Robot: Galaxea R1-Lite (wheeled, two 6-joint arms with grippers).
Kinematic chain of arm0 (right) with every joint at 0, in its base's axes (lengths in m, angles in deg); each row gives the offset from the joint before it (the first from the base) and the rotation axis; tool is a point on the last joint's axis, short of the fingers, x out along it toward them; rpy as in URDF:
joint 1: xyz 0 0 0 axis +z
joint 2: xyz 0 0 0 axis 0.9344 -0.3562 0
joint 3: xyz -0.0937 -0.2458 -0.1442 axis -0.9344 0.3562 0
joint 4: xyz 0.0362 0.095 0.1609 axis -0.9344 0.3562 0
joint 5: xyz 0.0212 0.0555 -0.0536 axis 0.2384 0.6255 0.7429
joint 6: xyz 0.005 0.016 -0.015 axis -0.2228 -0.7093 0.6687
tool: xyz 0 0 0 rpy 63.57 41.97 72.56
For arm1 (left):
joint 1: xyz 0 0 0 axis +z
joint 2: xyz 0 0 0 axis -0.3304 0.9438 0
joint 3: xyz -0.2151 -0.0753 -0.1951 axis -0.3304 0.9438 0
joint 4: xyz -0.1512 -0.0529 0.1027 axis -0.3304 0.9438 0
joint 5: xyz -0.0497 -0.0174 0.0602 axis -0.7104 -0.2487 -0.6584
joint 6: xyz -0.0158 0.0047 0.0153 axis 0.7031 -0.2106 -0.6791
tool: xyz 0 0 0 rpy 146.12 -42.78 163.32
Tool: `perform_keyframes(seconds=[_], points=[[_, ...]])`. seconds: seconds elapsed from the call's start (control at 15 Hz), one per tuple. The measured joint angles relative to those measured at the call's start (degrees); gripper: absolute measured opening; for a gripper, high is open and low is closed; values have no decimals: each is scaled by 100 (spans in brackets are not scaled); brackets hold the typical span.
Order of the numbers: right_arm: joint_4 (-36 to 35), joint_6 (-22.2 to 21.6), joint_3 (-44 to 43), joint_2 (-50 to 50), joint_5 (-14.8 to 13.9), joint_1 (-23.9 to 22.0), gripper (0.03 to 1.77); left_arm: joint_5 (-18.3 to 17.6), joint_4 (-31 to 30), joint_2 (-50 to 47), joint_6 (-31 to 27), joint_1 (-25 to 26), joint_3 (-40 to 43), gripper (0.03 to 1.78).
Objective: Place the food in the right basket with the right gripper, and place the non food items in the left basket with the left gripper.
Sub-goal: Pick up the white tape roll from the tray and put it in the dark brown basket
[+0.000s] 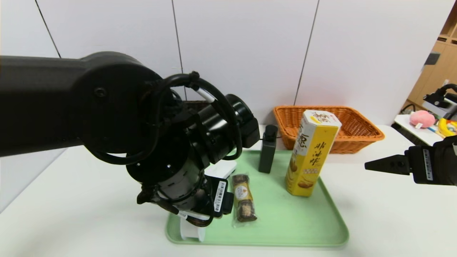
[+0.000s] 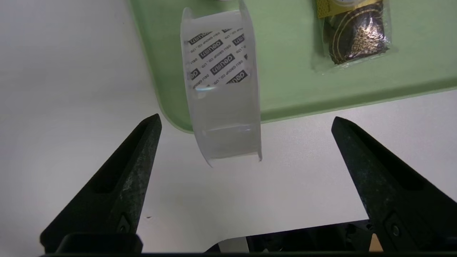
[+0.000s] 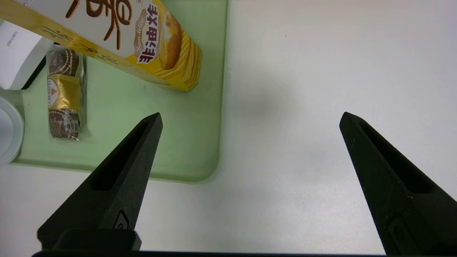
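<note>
Tape container [image 2: 223, 89] stands between our left gripper's [image 2: 246, 119] wide-open, empty jaws; closing off-centre could tip it. Our right gripper [image 3: 251, 114] idles, spread, beside the tray [image 3: 189, 178].

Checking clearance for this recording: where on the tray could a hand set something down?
Bare: the green tray's near right part, between chocolate pack and right edge, nearer than snack box. Crowded: its left side.

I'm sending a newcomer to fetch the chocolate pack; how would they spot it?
Find the green tray on the white table. Between the tall yellow snack box and the left end effector lies a clear-wrapped pack. Only it shows brown ends around a gold band.
</note>
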State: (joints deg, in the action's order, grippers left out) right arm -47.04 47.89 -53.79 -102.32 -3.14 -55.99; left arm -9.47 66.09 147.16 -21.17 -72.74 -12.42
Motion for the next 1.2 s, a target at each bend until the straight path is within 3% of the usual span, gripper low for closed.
perform_keyframes(seconds=[0.13, 0.33, 0.6, 0.87, 1.07, 1.13, 1.2], points=[[-7, 0, 44, 13, 5, -22, 171, -61, -5, 152, 38, 80, 48, 169], [-11, 9, 145, 41, 20, -33, 171, -455, -22, 301, 24, 240, 76, 169], [-21, 9, 252, 72, 33, -35, 171, -491, -29, 535, 11, 469, 94, 169], [-7, 16, 316, 133, 33, -33, 171, -489, -239, 677, 10, 511, 94, 109], [-11, 27, 368, 177, 38, -30, 171, -500, -250, 695, 5, 511, 87, 78], [-10, 29, 379, 185, 44, -28, 171, -500, -243, 681, -1, 511, 85, 56], [-13, 27, 394, 196, 44, -28, 171, -505, -232, 666, 0, 511, 85, 59]])
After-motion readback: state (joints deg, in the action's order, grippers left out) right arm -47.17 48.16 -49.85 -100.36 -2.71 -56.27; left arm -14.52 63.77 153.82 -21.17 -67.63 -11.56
